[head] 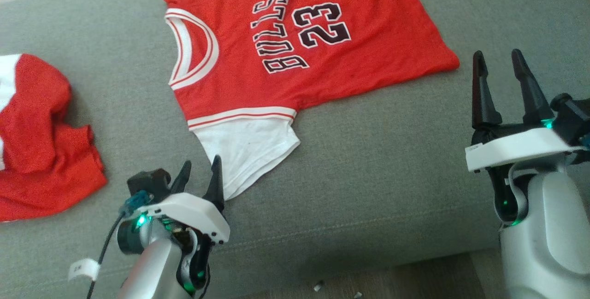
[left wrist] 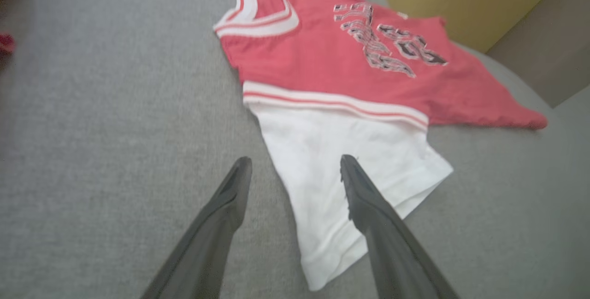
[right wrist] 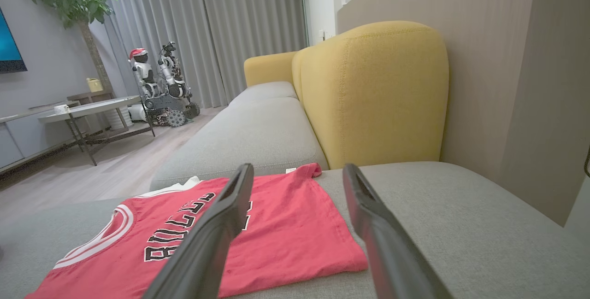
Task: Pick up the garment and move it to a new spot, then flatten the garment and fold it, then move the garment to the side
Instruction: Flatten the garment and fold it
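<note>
Jersey (head: 295,50) spread on the grey sofa seat (head: 392,161) — both grippers open, nothing held.

By size: one sofa seat; two red garments, the jersey lying fairly flat, print up, at the middle and top of the head view, and one crumpled heap (head: 41,147) well apart at the robot's left; two grippers, each with two dark fingers (head: 484,91). The left gripper (head: 202,161) stands with jaws apart at the tip of the white sleeve (head: 249,151), and I cannot tell whether it touches. The right gripper (head: 497,55), jaws also apart, hovers near the hem corner (head: 449,63) without contact. Folding looks like the step in hand — best to pinch sleeve and hem low, lift only slightly, and carry both edges over evenly so the cloth neither bunches nor drags.
</note>
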